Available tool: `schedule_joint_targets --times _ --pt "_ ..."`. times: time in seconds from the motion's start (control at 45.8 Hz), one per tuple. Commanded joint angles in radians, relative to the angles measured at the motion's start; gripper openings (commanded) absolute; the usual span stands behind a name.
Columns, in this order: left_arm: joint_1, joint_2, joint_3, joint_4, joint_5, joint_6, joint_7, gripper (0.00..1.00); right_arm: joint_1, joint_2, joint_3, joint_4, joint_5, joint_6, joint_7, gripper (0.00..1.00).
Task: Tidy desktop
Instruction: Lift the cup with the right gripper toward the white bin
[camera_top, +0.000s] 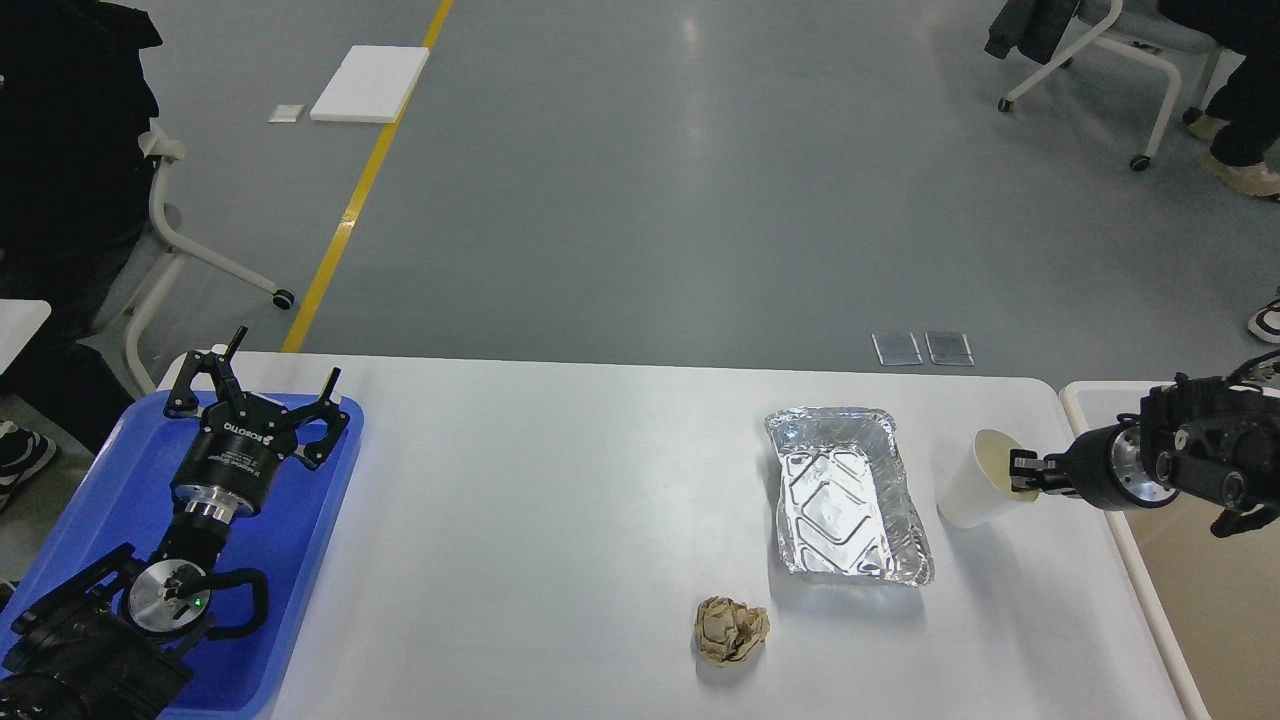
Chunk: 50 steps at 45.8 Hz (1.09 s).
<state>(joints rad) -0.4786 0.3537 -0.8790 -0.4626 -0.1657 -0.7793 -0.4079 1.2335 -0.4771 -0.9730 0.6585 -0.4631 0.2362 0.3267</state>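
The white desktop holds an empty foil tray, a crumpled brown paper ball and a white paper cup. The cup stands right of the foil tray, tilted, with its mouth turned to the right. My right gripper comes in from the right and is shut on the cup's rim, one finger inside the mouth. My left gripper is open and empty, hovering over the far end of the blue tray at the left.
A beige-white rimmed bin stands just off the desktop's right edge, under my right arm. Rolling chairs stand on the floor at far left and far right. A white board lies on the floor beyond.
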Motion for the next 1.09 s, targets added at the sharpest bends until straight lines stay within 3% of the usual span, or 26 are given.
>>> schedule_joint_targets --times 0.0,0.24,0.656,1.071 --pt "0.000 -0.001 0.000 0.001 0.000 0.000 0.000 0.99 0.017 -0.006 0.000 0.010 0.001 0.018 0.000 0.00" --pt "0.000 0.001 0.000 -0.001 0.000 0.000 0.000 0.99 0.113 -0.049 -0.003 0.041 0.001 0.161 0.002 0.00" --pt "0.000 -0.001 0.000 -0.001 0.000 0.000 0.000 0.99 0.428 -0.175 -0.145 0.308 -0.028 0.232 0.003 0.00" --pt "0.000 -0.001 0.000 -0.001 0.000 0.000 0.000 0.99 0.765 -0.276 -0.262 0.383 -0.055 0.380 0.003 0.00"
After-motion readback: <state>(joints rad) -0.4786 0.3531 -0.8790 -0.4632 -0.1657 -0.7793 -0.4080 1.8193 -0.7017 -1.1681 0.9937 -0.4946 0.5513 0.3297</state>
